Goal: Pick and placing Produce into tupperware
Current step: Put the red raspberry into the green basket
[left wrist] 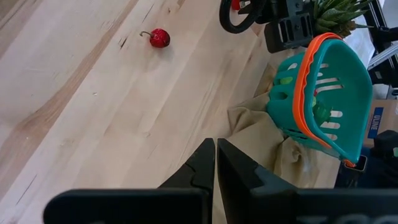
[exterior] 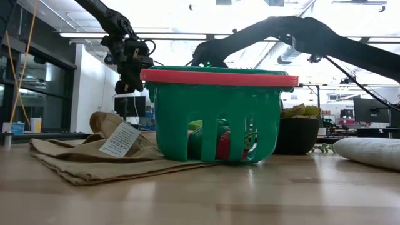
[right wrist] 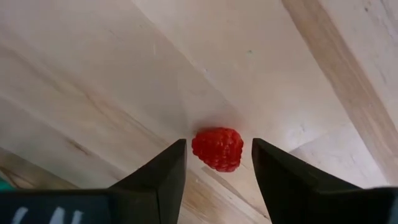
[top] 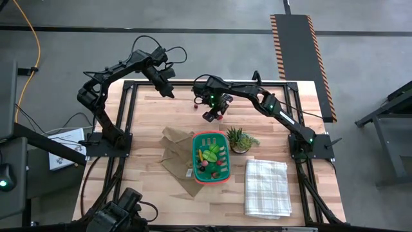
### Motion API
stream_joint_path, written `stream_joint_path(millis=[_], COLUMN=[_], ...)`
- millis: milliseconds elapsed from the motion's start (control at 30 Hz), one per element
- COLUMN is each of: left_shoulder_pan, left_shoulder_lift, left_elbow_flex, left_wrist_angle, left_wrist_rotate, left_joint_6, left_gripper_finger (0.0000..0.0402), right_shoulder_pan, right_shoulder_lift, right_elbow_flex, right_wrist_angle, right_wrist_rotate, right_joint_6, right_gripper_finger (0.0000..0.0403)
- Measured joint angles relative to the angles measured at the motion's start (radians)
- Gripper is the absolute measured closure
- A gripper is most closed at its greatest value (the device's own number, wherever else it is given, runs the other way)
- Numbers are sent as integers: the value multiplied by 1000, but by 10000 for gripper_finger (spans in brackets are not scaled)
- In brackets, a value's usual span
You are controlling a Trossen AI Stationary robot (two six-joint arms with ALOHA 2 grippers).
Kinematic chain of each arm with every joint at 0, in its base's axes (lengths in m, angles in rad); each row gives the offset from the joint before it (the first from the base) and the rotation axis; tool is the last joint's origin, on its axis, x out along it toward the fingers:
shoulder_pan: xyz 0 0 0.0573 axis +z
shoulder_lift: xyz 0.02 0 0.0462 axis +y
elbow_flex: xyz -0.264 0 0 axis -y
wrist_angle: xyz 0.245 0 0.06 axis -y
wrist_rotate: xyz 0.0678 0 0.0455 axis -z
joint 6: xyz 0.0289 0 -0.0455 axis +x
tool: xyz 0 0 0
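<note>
Right tool [right wrist: 214,163] straddles a red raspberry [right wrist: 217,149], fingers open, on bare tabletop [top: 183,116] at upper centre; left tool [left wrist: 215,163] closed.

Pale butcher-block wooden table top [top: 154,122] on a black metal frame [top: 129,103], set on a grey concrete floor [top: 360,58]. Beside the table's far corner, a dark floor mat edged in orange-and-black hazard stripes [top: 297,45]; along the other side, an orange cable [top: 31,45] trailing over the concrete. Beyond the table at low level, a bright open workshop: long white ceiling light strips [exterior: 94,35], a dark-framed glass partition [exterior: 37,75], white wall [exterior: 94,87], distant benches with monitors [exterior: 362,112].
</note>
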Motion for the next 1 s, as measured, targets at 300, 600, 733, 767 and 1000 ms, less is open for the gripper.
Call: stream_joint_path(millis=[300,600,733,767,1000], left_shoulder_pan=[0,0,0,0,0], left_shoulder_lift=[0,0,0,0,0], left_elbow_flex=[0,0,0,0,0], left_wrist_angle=[0,-1,-1,-1,-1], left_wrist_rotate=[0,0,0,0,0], left_joint_6=[0,0,0,0,0], left_gripper_finger=[394,394,394,394,394], right_shoulder_pan=[-1,-1,-1,-1,0], right_shoulder_lift=[0,0,0,0,0], right_elbow_flex=[0,0,0,0,0], right_wrist_angle=[0,0,-1,-4,-8], right_wrist_rotate=[10,-3,8,9,14], right_joint_6=[7,-8,-1,-1,-1], right_gripper_finger=[229,229,229,229,229])
